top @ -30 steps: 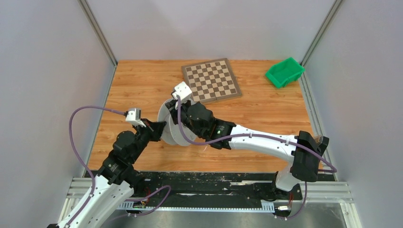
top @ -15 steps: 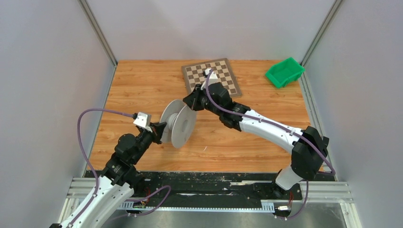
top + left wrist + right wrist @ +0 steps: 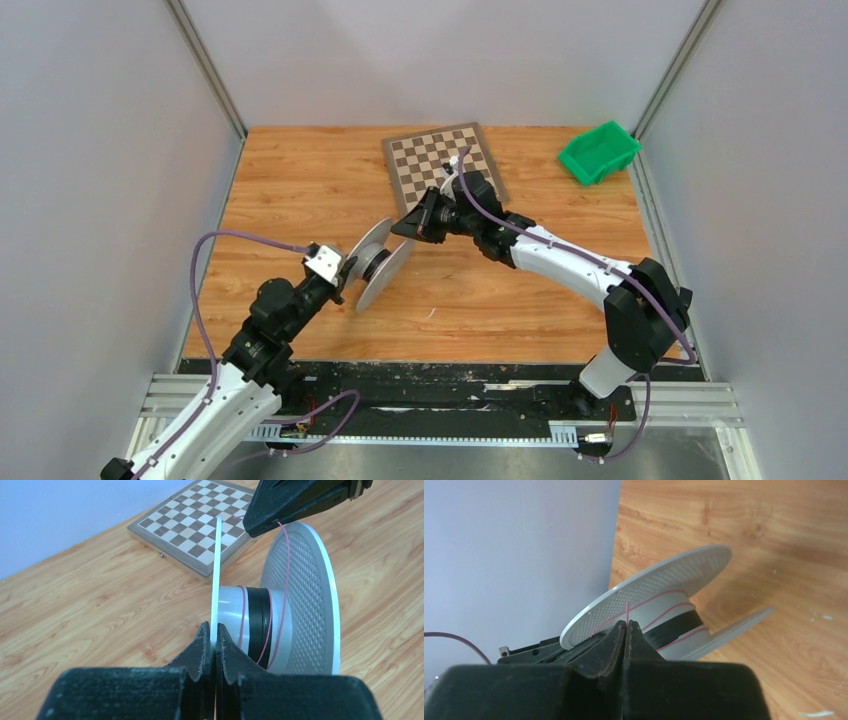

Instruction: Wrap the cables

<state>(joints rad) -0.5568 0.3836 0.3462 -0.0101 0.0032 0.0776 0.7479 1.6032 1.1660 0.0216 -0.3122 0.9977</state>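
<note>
A white spool (image 3: 384,272) is held tilted in the air over mid-table, its hub (image 3: 229,614) carrying a black band and a few turns of thin red cable (image 3: 285,570). My left gripper (image 3: 215,639) is shut on the rim of the spool's near flange; it sits at the spool's left (image 3: 347,275). My right gripper (image 3: 627,623) is shut on the red cable, which runs from its tips over the perforated flange (image 3: 659,586) down to the hub. That gripper (image 3: 399,229) hovers just above the spool's far right edge.
A folded chessboard (image 3: 445,166) lies behind the spool, under the right wrist. A green bin (image 3: 598,152) sits at the far right corner. Grey walls close in the left, back and right sides. Purple arm cables loop beside both arms.
My right gripper swung from over the spool to its far right side with the cable. The left wrist twisted almost in place, turning the spool.
</note>
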